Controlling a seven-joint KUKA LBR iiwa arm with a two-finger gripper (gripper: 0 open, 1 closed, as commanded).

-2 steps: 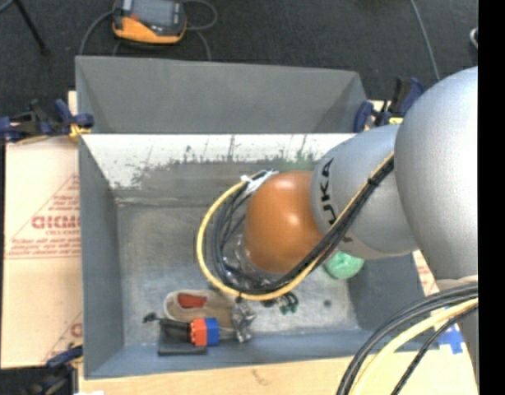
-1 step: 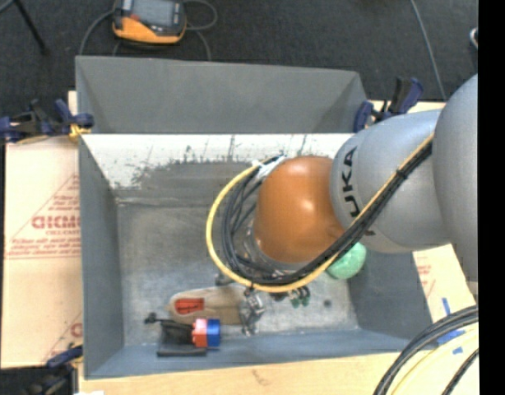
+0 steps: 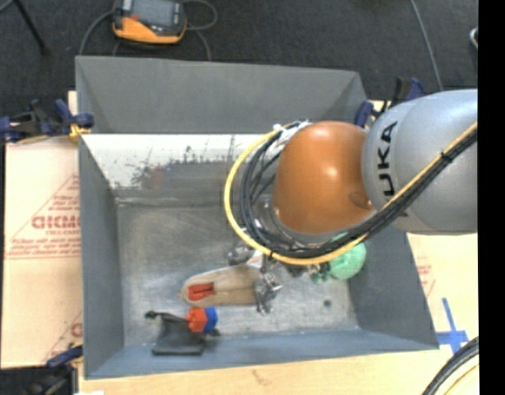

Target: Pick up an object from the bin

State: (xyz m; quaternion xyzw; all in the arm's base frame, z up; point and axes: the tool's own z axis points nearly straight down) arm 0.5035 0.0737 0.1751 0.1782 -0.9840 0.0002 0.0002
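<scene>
My gripper (image 3: 253, 275) hangs under the arm's orange dome, low over the front middle of the bin. It is open: one fingertip (image 3: 238, 257) shows just behind the right end of a flat tan object with a red insert (image 3: 213, 290), and the other fingertip (image 3: 267, 293) is at that same end's front edge. The tan object lies flat on the floor, stretching to the left. Whether the fingertips touch it I cannot tell. A green crumpled thing (image 3: 349, 262) lies just to the right, partly hidden by the arm.
A black object (image 3: 177, 336) with a red and blue piece (image 3: 201, 319) lies by the front wall, left of the gripper. The arm and its cables cover the bin's right middle. The back left part of the floor is bare grey metal.
</scene>
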